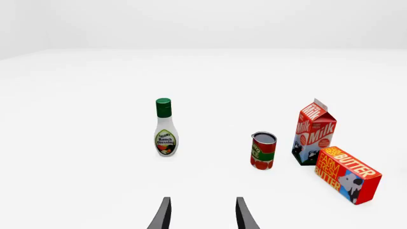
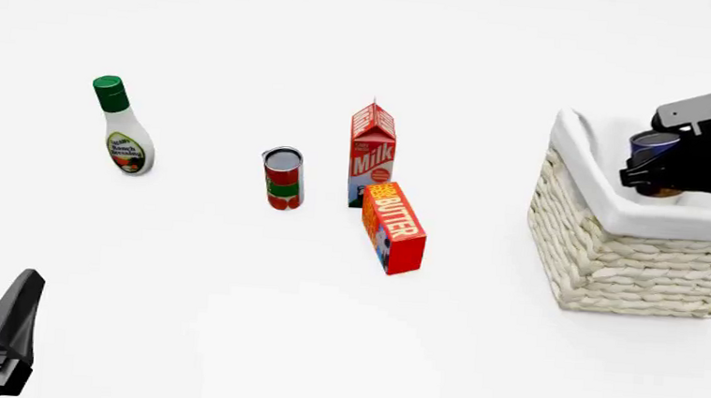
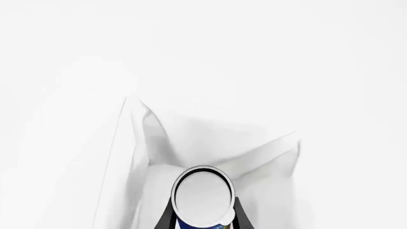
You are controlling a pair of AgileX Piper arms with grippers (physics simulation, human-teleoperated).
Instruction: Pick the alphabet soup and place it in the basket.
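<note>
Right gripper (image 2: 654, 166): pinches the small blue-labelled alphabet soup can with silver top (image 2: 652, 145), held over the large square cream wicker basket with white cloth lining (image 2: 615, 250). Left gripper (image 1: 202, 214): fingers spread, holding nothing, above the white desk (image 2: 199, 282). Red-and-green can (image 2: 282, 179) stands beside the red milk carton (image 2: 372, 156).

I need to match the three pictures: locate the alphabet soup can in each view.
Front view: alphabet soup at far right, in the right gripper over the basket.
Right wrist view: between the fingers, over the white lining.
Left wrist view: not in it.
Shared landmark: the basket's white lining.
</note>
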